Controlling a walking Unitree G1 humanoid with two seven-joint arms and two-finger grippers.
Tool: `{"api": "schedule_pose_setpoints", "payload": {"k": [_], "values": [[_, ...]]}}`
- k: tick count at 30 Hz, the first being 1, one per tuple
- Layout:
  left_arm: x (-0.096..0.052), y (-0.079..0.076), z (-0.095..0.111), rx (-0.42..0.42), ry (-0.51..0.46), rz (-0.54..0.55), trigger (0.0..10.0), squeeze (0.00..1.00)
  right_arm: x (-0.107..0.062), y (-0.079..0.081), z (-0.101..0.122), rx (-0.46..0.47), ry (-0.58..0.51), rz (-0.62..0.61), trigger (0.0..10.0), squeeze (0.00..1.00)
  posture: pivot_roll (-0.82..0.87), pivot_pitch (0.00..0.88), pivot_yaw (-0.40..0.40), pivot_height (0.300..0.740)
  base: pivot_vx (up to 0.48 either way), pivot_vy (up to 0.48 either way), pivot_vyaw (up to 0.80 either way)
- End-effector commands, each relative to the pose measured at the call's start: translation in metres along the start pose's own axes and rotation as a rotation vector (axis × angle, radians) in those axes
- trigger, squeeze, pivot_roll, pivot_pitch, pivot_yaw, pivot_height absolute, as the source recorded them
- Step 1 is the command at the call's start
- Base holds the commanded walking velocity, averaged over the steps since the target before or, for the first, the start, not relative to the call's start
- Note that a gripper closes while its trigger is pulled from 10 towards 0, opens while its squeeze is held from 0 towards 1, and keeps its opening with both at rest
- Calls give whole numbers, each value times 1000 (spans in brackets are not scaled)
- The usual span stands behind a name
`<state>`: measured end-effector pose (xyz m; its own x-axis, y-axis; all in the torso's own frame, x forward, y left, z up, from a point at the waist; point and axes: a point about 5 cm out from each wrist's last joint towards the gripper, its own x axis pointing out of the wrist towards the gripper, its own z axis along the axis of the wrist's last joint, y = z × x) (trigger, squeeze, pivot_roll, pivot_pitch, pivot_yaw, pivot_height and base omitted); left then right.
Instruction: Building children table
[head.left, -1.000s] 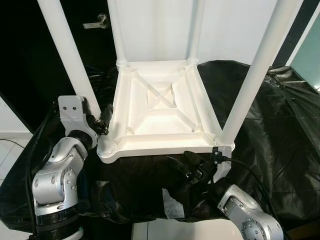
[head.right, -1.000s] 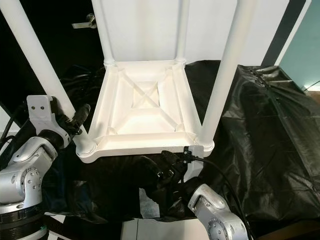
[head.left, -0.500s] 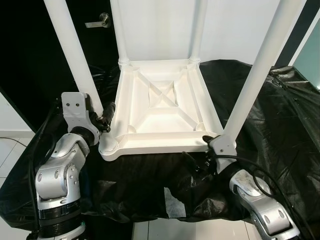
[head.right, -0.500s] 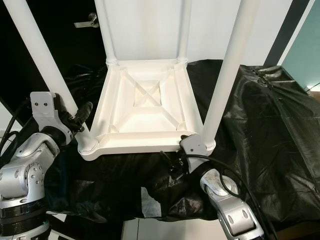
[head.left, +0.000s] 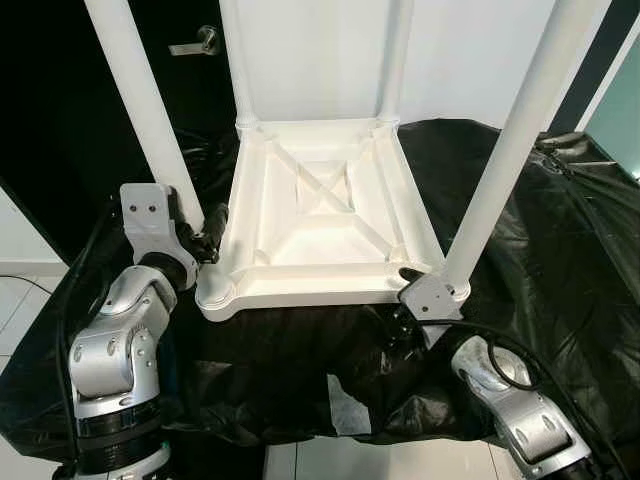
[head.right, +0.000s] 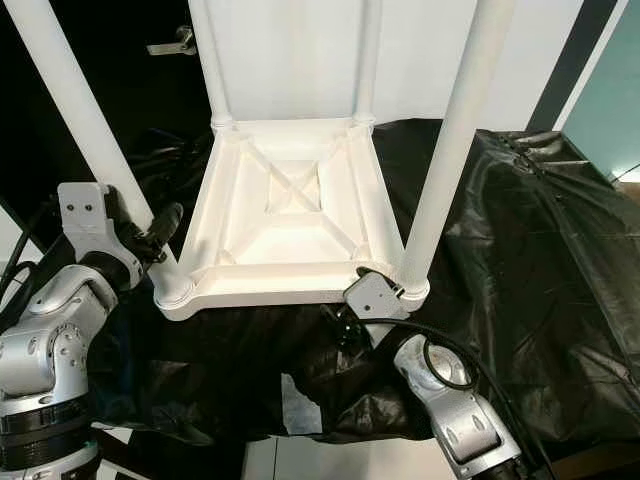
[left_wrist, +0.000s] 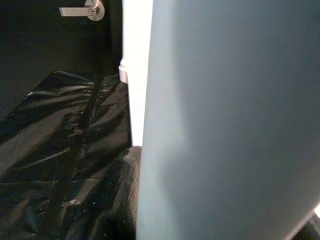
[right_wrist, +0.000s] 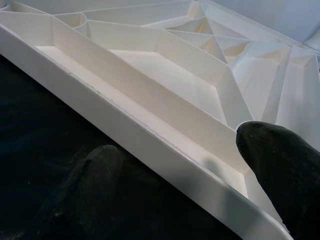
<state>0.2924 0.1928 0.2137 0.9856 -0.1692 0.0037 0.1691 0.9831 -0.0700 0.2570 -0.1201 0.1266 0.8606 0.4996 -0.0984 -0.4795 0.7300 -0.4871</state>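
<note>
Right wrist view: upside-down white table (right_wrist: 165, 85) rim is being straddled by the right gripper (right_wrist: 190, 165), fingers apart.

Left gripper (head.left: 212, 232) is around a leg (head.left: 140, 105); finger state can't be told.

White table, black sheet, silver arms

My table (head.left: 320, 215) is plain white all over, its underside ribbed in a crossed X pattern, its four legs (head.left: 520, 140) the same white. It lies on a glossy black plastic sheet (head.left: 560, 250) with pale creases. My arms are silver, my left gripper (head.left: 212, 232) and right gripper (right_wrist: 200, 165) have black fingers (right_wrist: 277, 160). The door (head.left: 60, 100) is black, its handle (head.left: 195, 42) silver.
</note>
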Motion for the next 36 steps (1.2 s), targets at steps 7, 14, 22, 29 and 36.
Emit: {"api": "schedule_pose_setpoints", "payload": {"k": [7, 14, 22, 29, 36], "values": [[3, 3, 1, -7, 1, 76, 10000, 0, 3, 1, -2, -39, -6, 9, 10000, 0, 44, 0, -18, 740, 0, 0, 0], [4, 3, 1, -9, 2, 75, 10000, 0, 1, 3, 2, 18, -42, -7, 10000, 0, 43, 0, -18, 740, 0, 0, 0], [4, 2, 1, -16, 1, 73, 10000, 0, 1, 1, 1, -14, -39, -10, 10000, 0, 42, 0, -17, 740, 0, 0, 0], [2, 2, 1, -16, 5, 75, 10000, 0, 2, 2, -1, -97, -29, 9, 10000, 0, 44, 0, -18, 740, 0, 0, 0], [2, 2, 2, -20, 1, 79, 10000, 0, 2, 4, -2, -125, -27, 24, 10000, 0, 47, 0, -20, 740, 0, 0, 0]]}}
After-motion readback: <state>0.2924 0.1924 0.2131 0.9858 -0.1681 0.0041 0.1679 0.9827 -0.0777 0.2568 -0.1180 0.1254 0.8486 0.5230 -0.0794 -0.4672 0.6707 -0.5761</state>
